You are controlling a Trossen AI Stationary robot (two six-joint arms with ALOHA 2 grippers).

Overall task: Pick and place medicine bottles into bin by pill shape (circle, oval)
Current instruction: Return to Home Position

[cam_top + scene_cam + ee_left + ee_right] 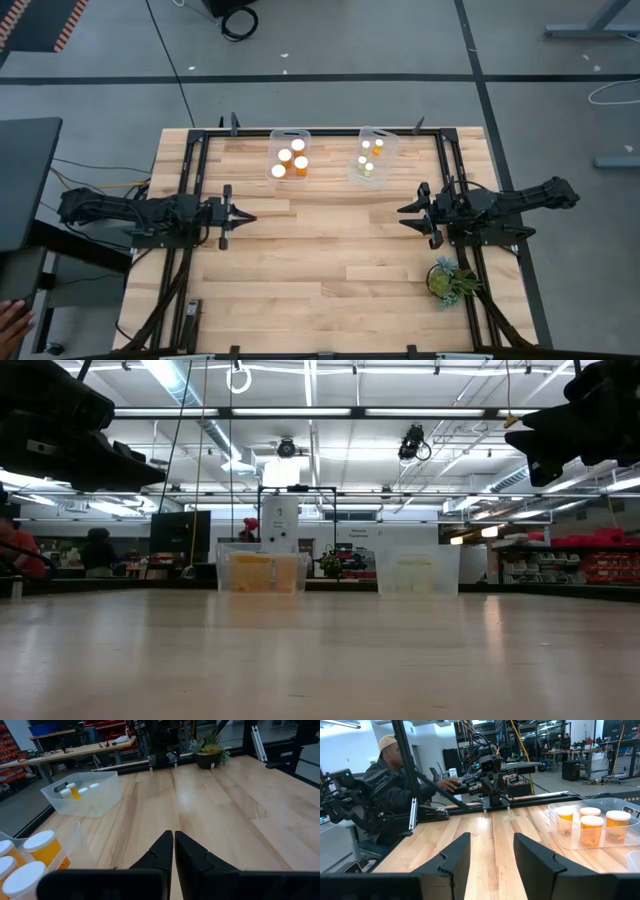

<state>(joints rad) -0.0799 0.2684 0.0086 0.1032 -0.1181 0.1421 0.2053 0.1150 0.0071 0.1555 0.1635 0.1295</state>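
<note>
1. A potted plant (450, 280) stands at the right edge of the table (330, 270), on the right arm's side.
2. The left gripper (250, 218) hangs above bare wood at mid-table on the left, its fingers (162, 852) pressed together with nothing between them.
3. The right gripper (403, 216) hangs opposite it, well apart, with fingers (455, 855) partly open and empty. The two grippers point at each other.
4. Two clear bins sit near the far edge: the left bin (290, 132) and the right bin (393, 140), apart from each other.
5. Four large bottles (285, 156) stand upright in the left bin. Several small bottles (363, 160) are in the right bin.
6. A person (390, 780) in a cap sits beyond the left arm.
</note>
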